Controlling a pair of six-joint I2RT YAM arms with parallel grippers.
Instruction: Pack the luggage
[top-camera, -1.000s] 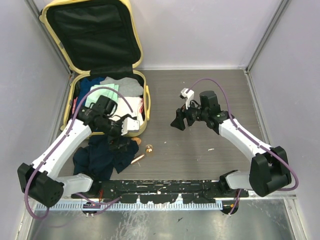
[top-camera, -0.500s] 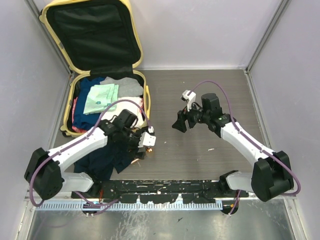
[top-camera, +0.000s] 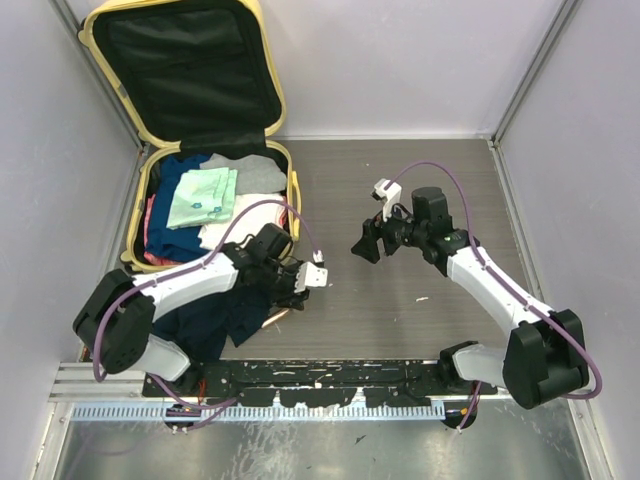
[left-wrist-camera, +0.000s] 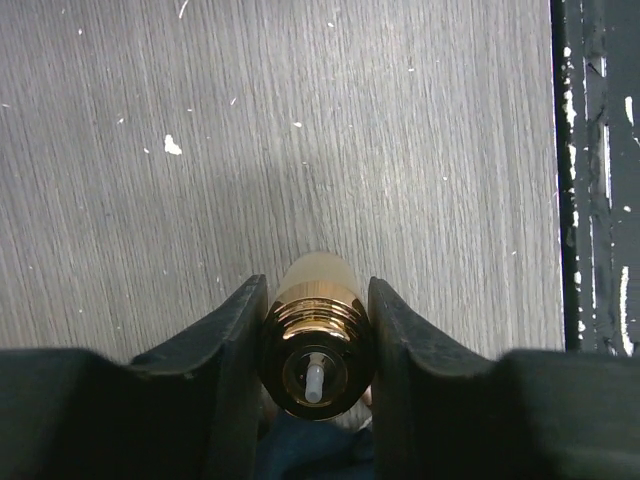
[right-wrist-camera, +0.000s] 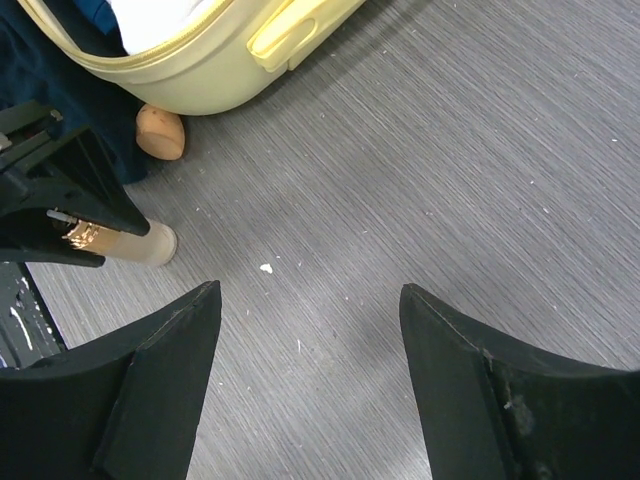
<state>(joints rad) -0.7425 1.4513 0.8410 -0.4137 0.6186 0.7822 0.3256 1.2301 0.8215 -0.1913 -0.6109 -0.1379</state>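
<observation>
Our left jaws are clenched on a small gold bottle (left-wrist-camera: 312, 335) standing on the worktop (left-wrist-camera: 400, 150) by the near-right corner of the luggage (right-wrist-camera: 205, 80); our right jaws hang released farther right.

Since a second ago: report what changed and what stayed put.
The left gripper swung off the luggage, rightward and toward the near edge, down to the table, and closed on the gold-capped bottle standing there. The right gripper barely drifted, open above the table. The luggage, its clothes and the navy garment beside it stayed put.
</observation>
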